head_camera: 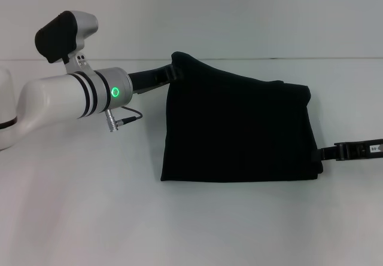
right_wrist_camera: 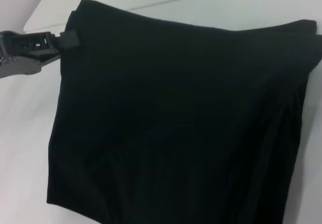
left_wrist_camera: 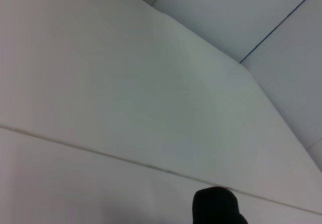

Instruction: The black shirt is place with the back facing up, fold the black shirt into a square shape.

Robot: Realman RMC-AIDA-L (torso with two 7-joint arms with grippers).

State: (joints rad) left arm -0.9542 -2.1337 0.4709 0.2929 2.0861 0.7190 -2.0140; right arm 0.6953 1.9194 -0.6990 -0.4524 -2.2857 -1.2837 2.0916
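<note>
The black shirt point(head_camera: 239, 131) lies folded on the white table, its far left corner lifted off the surface. My left gripper point(head_camera: 169, 72) is shut on that raised corner; it also shows in the right wrist view point(right_wrist_camera: 68, 38), pinching the fabric. My right gripper point(head_camera: 328, 152) is low at the shirt's right edge near the front corner, its fingers together on the fabric edge. The right wrist view is filled by the shirt point(right_wrist_camera: 181, 128). No lettering shows on the shirt. In the left wrist view a black rounded shape point(left_wrist_camera: 216, 208) shows; I cannot tell whether it is fabric or finger.
The white table point(head_camera: 90, 206) surrounds the shirt. My left arm point(head_camera: 72, 95) reaches across the left side above the table, with a cable point(head_camera: 122, 120) hanging under its wrist. A white wall stands behind the table's far edge point(head_camera: 335, 58).
</note>
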